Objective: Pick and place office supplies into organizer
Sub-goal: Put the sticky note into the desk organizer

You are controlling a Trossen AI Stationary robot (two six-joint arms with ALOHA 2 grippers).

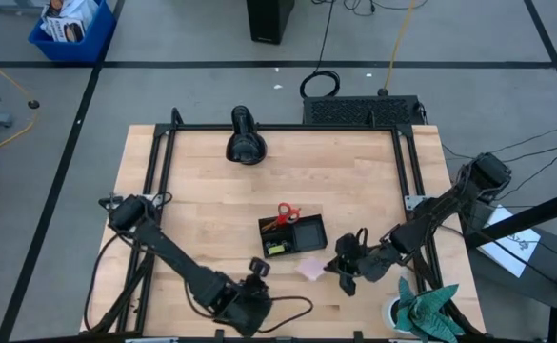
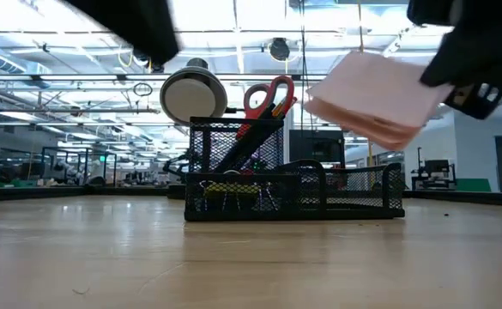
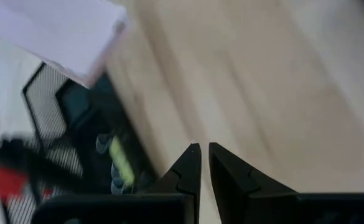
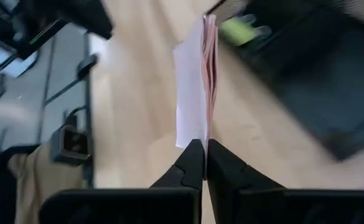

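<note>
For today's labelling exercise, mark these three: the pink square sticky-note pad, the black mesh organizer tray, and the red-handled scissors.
Pink square sticky-note pad [image 2: 375, 99]: low view, middle of its flat face.
Black mesh organizer tray [image 2: 366, 190]: low view, front mesh wall.
Red-handled scissors [image 2: 270, 93]: low view, on the red handle loops.

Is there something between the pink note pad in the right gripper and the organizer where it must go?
Nothing visible blocks it. The right gripper is shut on the pink note pad, lifted above the table just beside the organizer. Scissors and small items fill some compartments, but the nearest one looks empty.
</note>
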